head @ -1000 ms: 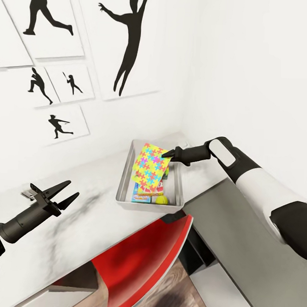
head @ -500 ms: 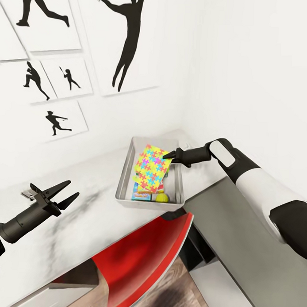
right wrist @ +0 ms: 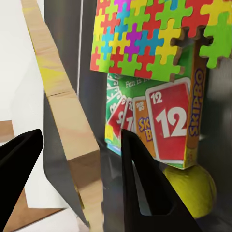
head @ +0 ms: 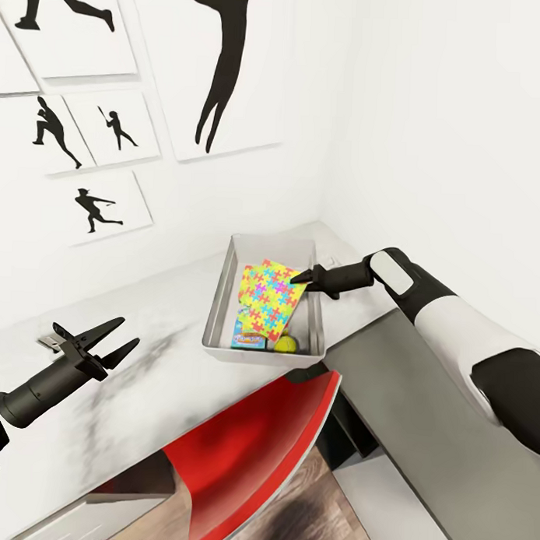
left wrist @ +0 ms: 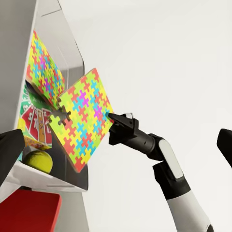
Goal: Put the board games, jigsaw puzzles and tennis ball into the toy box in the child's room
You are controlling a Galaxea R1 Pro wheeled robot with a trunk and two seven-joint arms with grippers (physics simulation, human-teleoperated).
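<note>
The light grey toy box (head: 219, 303) stands on the table (head: 142, 374) near the corner. My right gripper (head: 299, 277) reaches over the box's right rim, shut on one corner of a jigsaw puzzle (head: 269, 297) (left wrist: 84, 121) that hangs tilted just above the contents. In the right wrist view this sheet shows as a brown slab (right wrist: 63, 106) between the fingers (right wrist: 140, 183). A second puzzle (left wrist: 46, 67) (right wrist: 154, 34) leans inside over a red and green board game (right wrist: 159, 121) (left wrist: 36, 121). The tennis ball (head: 285, 344) (right wrist: 191, 186) and a blue board game (head: 248, 337) lie at the near end. My left gripper (head: 120, 339) hovers open above the table.
A red chair (head: 248, 448) is tucked under the table just below the toy box. The dark grey table section (head: 421, 415) runs under my right arm. White walls with black silhouette pictures (head: 97, 205) close off the corner behind the box.
The head view has shifted, so the wall pictures sit higher. My right gripper has sunk a little with the puzzle, which now lies lower and flatter over the box. The left arm has held still.
</note>
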